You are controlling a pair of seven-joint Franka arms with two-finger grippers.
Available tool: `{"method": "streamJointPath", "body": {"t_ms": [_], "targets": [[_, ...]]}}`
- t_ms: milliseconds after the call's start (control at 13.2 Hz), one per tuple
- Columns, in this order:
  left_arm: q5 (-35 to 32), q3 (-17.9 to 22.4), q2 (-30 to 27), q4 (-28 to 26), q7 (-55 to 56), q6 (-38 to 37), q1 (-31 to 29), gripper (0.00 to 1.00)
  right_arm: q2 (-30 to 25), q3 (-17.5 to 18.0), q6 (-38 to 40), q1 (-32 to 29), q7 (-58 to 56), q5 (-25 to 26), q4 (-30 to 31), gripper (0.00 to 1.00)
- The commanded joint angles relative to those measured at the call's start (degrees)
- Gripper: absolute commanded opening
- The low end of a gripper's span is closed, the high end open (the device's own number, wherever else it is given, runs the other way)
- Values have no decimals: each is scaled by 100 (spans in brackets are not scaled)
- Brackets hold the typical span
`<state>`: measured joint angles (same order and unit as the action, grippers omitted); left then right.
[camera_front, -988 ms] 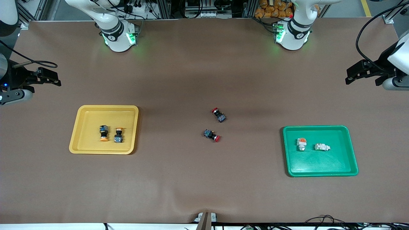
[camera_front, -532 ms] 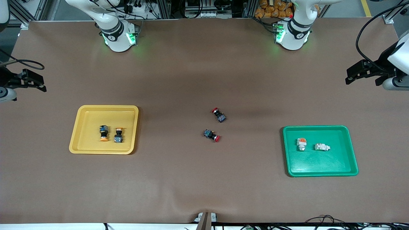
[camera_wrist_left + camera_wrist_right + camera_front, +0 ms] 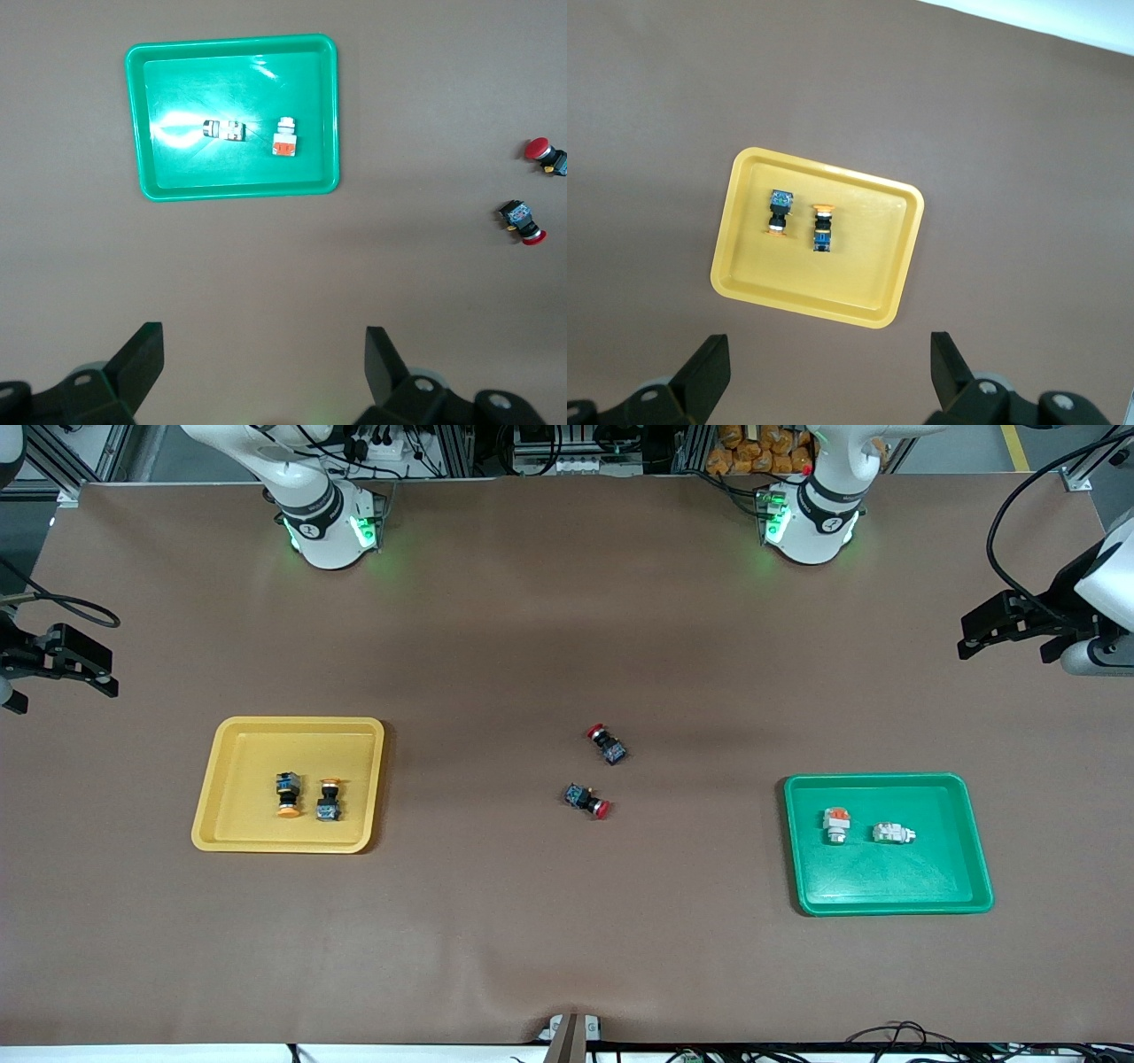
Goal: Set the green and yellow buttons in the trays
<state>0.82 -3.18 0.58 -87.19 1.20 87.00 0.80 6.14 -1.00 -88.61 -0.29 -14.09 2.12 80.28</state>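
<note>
The yellow tray (image 3: 232, 788) lies on the brown worktop (image 3: 496, 921) toward the right arm's end, and two yellow-capped buttons (image 3: 286, 794) (image 3: 329, 800) rest side by side in its middle, close but not touching. The green tray (image 3: 939, 868) lies toward the left arm's end with two white buttons (image 3: 835, 825) (image 3: 893, 833) inside, a small gap between them. Two red-capped switches (image 3: 607, 743) (image 3: 587, 799) lie on the bare worktop between the trays. The right gripper (image 3: 66, 662) hangs at the worktop's edge at the right arm's end, jaws spread wide and empty, well apart from the yellow tray (image 3: 744, 266) that its wrist view looks down on. The left gripper (image 3: 1001, 633) hangs over the edge at the left arm's end, likewise wide and empty, well apart from the green tray (image 3: 142, 115) seen in its wrist view.
</note>
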Motion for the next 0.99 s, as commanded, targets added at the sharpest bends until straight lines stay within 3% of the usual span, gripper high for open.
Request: {"method": "streamJointPath", "body": {"t_ms": [0, 228, 532, 760, 912], "targets": [[15, 1, -14, 70, -49, -61, -10, 100, -16, -311, 195, 133, 151, -299, 66, 100], [15, 1, -14, 70, -41, -61, -10, 100, -51, -480, 643, 248, 635, -520, 251, 100], [15, 1, -6, 70, -32, -61, -1, 100, -51, -498, 591, 301, 679, -537, 321, 100], [6, 1, -6, 70, -14, -61, -1, 100, -95, -796, 626, 547, 811, -546, 321, 100], [6, 1, -6, 70, -14, -61, 8, 100, -95, -779, 626, 373, 750, -590, 321, 100]]}}
